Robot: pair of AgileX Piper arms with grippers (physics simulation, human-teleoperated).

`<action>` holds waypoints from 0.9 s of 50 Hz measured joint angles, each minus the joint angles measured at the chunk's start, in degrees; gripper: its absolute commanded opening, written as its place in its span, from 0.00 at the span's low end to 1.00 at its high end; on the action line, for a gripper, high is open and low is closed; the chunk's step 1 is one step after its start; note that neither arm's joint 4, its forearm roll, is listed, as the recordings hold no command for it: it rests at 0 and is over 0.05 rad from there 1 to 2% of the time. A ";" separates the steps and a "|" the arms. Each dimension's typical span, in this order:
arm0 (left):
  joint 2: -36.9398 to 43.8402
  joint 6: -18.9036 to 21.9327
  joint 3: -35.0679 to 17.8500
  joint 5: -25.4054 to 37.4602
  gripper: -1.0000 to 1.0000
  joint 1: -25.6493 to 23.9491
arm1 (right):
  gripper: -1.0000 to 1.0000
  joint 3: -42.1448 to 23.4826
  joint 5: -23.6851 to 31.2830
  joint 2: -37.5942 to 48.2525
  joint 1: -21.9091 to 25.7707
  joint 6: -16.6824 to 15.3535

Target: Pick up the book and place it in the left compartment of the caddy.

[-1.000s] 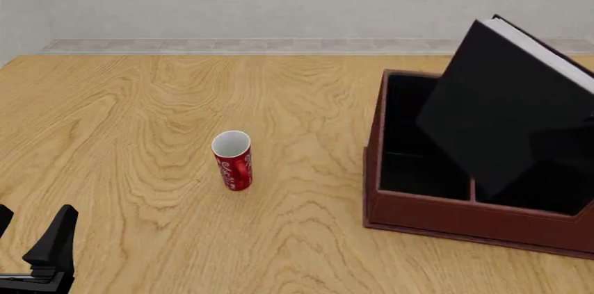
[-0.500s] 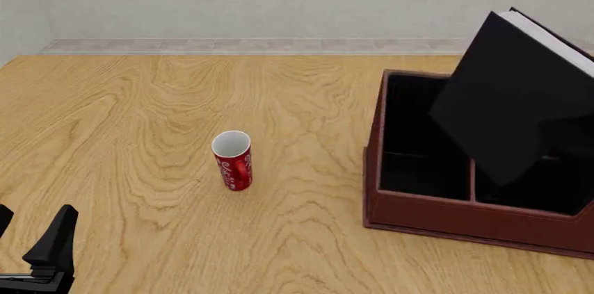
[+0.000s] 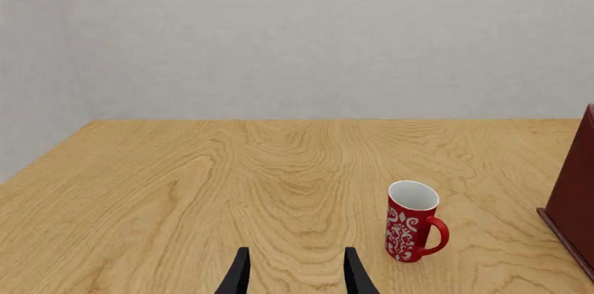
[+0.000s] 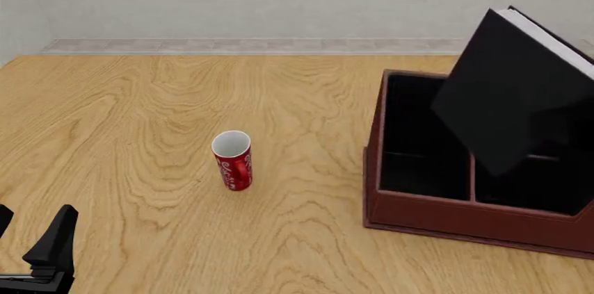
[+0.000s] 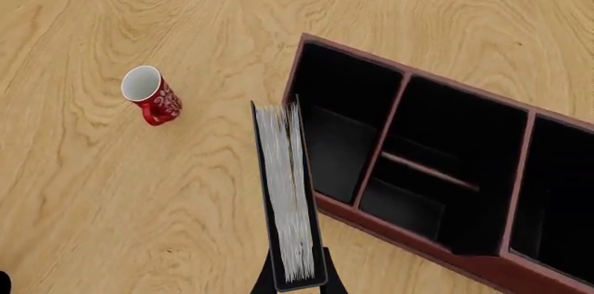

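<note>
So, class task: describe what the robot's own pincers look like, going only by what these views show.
Little shows. The left pincer has two plain matte black fingers, flat, wedge-shaped and tapering toward the tips. The right pincer shows only black finger bases. No cables, markings or arm links are visible.

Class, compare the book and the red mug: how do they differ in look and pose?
The book is flat, black and white-edged; the mug is round, red, white-patterned. The book hangs tilted above the caddy, pinched by the right tool; the mug stands upright on the table. The book is much larger.
</note>
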 measured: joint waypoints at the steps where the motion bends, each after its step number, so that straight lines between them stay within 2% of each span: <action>1: 0.00 0.00 0.00 0.00 1.00 0.00 | 0.00 0.20 -0.25 0.11 -0.08 0.01; 26: 0.00 0.00 0.00 0.00 1.00 0.00 | 0.00 5.13 -6.86 3.48 -1.39 -0.21; 45: 0.00 0.00 0.00 0.00 1.00 0.00 | 0.00 5.99 -9.03 5.24 -3.19 -0.43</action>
